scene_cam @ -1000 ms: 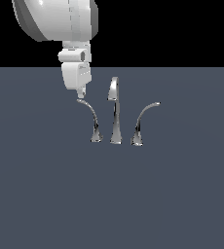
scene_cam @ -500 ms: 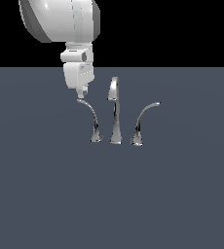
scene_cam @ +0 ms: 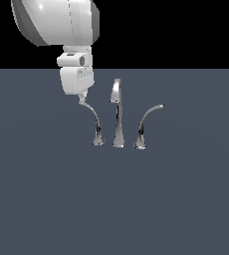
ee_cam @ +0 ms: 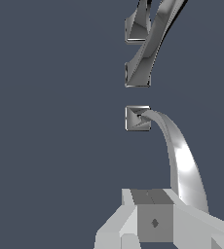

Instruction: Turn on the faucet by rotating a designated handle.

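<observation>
I am looking at the faucet (scene_cam: 117,112) standing on the flat grey-blue surface (scene_cam: 47,199), and I am taking its tall central spout (scene_cam: 117,119) as my landmark. The handle (scene_cam: 93,122) is standing just beside the spout on the exterior view's left, its foot planted on the surface and its thin tip arching away from the spout. The mirror-image lever (scene_cam: 146,124) is curving away on the spout's other side. My gripper (scene_cam: 81,101) is hanging right at the handle's tip, above and away from the spout (the white arm (scene_cam: 57,22) is filling the corner over it). In the wrist view the handle (ee_cam: 179,155) is running from its square foot down behind the gripper body (ee_cam: 153,221). The fingers are hidden, so I cannot tell whether the claw is gaping, closed, or pinching the tip.
</observation>
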